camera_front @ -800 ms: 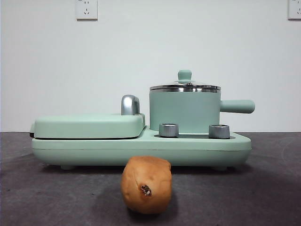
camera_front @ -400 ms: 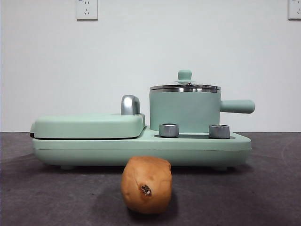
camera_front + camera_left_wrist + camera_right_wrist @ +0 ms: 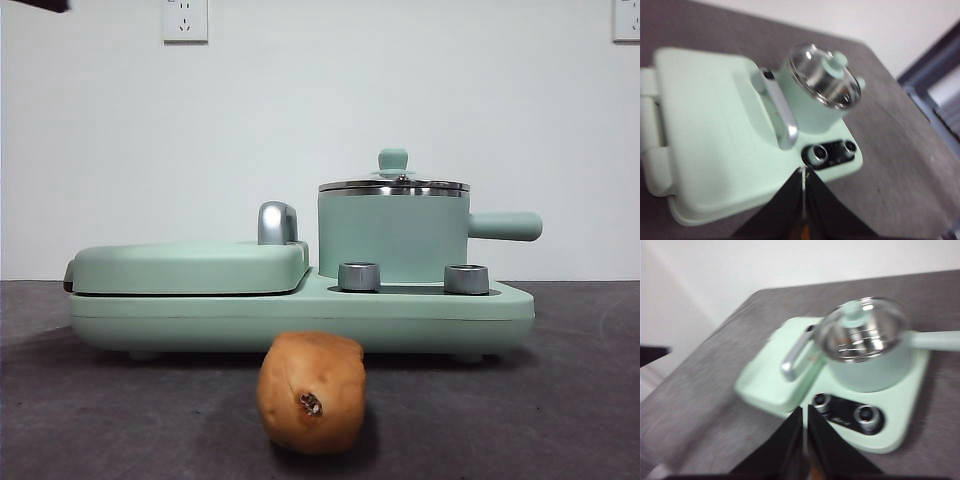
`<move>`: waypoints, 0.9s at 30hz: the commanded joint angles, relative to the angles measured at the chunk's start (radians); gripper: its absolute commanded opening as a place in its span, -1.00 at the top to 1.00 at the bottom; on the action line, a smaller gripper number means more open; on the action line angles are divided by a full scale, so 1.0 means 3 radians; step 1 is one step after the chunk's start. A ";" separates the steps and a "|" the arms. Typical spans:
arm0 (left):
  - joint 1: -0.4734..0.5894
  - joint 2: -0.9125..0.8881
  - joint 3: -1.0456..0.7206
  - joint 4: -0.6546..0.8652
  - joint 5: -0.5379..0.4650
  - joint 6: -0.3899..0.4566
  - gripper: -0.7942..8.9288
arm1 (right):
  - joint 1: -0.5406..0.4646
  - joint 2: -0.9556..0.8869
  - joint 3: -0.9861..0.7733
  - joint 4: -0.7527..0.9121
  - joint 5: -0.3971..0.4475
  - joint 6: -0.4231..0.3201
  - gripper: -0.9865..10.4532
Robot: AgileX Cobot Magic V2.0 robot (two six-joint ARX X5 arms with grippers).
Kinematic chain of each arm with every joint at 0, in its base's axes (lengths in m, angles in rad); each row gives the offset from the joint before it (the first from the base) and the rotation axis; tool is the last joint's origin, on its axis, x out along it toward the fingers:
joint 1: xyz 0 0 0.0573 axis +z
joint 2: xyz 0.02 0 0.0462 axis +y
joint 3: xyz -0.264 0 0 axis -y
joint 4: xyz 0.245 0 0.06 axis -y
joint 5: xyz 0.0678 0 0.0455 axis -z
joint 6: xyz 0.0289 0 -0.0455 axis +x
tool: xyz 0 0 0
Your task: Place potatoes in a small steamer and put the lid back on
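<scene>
So going left to right across the front view, we've got just a black tip of an arm (image 3: 38, 5) poking in at the top left corner, and we can't say from there which arm it is. Below that sits the flat mint-green griddle cover (image 3: 190, 267) on the long mint-green base (image 3: 300, 318), with the chrome handle (image 3: 277, 222) standing up at the cover's right end.

The potato (image 3: 311, 392) is lying on the dark table (image 3: 560, 400) just in front of the base, roughly at its middle, dark pit facing us. Nothing is touching it.

Right of the chrome handle is the small steamer (image 3: 392, 238), sitting on the base behind two steel knobs (image 3: 359, 276), its stubby handle sticking out to the right. The lid (image 3: 393, 184) is on it, knob up.

Both grippers are up in the air over the near side of the table, well apart from everything. The left gripper (image 3: 803, 200) has its jaws pressed together with only a thin slit between them, holding nothing, looking down over the griddle cover and the pot. The right gripper (image 3: 804, 435) is clenched the same way, also with nothing in it, facing the knobs and the lidded steamer.
</scene>
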 commanded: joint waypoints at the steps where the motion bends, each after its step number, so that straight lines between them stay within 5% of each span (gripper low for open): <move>1: -0.0056 0.0238 0.0331 -0.0215 0.0174 0.0313 0.82 | 0.0046 0.0125 0.0172 -0.0034 -0.0146 -0.0196 0.81; 8: -0.0172 0.0505 0.0683 -0.0525 0.0233 0.0502 0.82 | 0.0066 0.0172 0.0275 -0.0024 -0.0177 -0.0392 0.77; 12: -0.0189 0.0511 0.0684 -0.0493 0.0231 0.0529 0.79 | 0.0066 0.0173 0.0275 -0.0031 -0.0175 -0.0413 0.50; 16: -0.0189 0.0512 0.0684 -0.0467 0.0231 0.0528 0.44 | 0.0066 0.0173 0.0275 -0.0032 -0.0174 -0.0408 0.11; 20: -0.0192 0.0543 0.0684 -0.0455 0.0230 0.0502 0.01 | 0.0066 0.0173 0.0275 -0.0032 -0.0175 -0.0398 -0.02; 27: -0.0336 0.0754 0.0708 -0.0264 0.0230 0.0308 -0.14 | 0.0066 0.0178 0.0275 -0.0028 -0.0175 -0.0395 -0.02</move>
